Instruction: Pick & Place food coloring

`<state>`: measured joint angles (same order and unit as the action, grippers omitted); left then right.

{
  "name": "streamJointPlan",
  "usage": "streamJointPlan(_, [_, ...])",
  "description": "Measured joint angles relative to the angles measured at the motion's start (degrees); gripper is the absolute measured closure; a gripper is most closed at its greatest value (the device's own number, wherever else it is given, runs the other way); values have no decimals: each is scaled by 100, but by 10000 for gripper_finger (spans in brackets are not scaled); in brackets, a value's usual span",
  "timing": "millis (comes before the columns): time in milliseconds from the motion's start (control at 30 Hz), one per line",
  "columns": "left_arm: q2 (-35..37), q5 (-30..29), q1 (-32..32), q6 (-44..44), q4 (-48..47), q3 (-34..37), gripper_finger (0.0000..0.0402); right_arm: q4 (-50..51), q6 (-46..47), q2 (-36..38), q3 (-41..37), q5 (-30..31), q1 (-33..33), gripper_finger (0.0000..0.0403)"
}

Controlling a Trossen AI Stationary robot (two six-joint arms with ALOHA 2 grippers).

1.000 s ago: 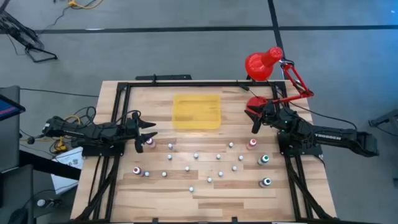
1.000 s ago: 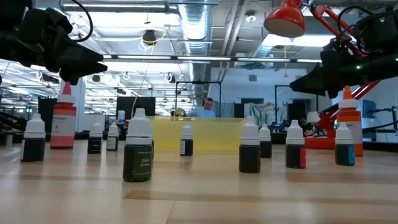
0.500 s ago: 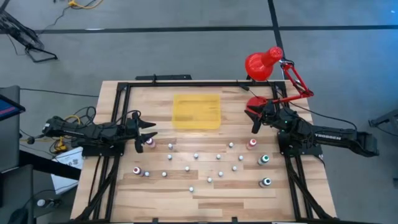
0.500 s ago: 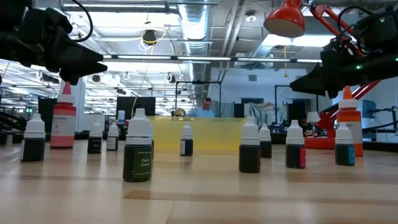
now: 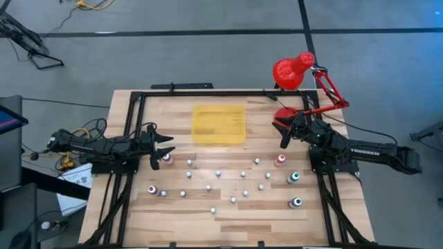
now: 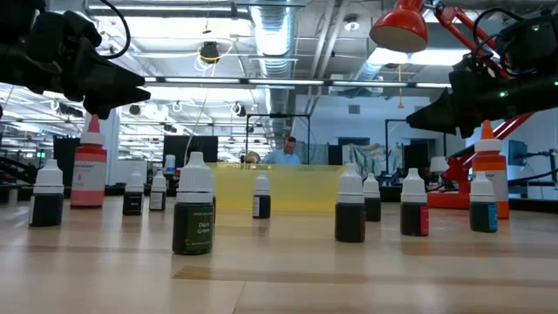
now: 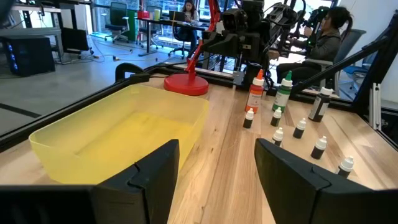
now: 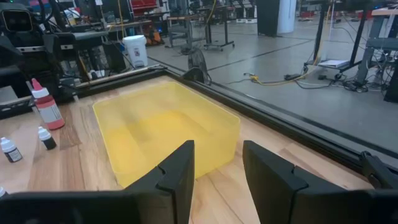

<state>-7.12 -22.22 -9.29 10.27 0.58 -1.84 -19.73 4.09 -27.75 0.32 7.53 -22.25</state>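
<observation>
Small dropper bottles stand upright in a loose row across the wooden desk [image 6: 279, 279], the nearest a dark green bottle [image 6: 193, 209] with a white cap. A taller pink bottle [image 6: 89, 166] stands far left and an orange bottle [image 6: 489, 170] far right, with a translucent yellow tray [image 6: 296, 187] behind the row. Dark arm parts hang in at both upper corners, beside a red lamp shade [image 6: 401, 26], and a person [image 6: 292, 150] sits in the room beyond.

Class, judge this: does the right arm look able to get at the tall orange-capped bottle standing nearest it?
Probably yes. The right gripper hovers part open just behind the tall orange-capped bottle, with nothing between them; neighbouring small bottles stand clear.
</observation>
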Motion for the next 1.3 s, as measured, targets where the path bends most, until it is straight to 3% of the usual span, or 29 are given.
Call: streamJointPlan(1300, [-1,0,-1,329,44,3,198,0,0,1,2,0,1,276])
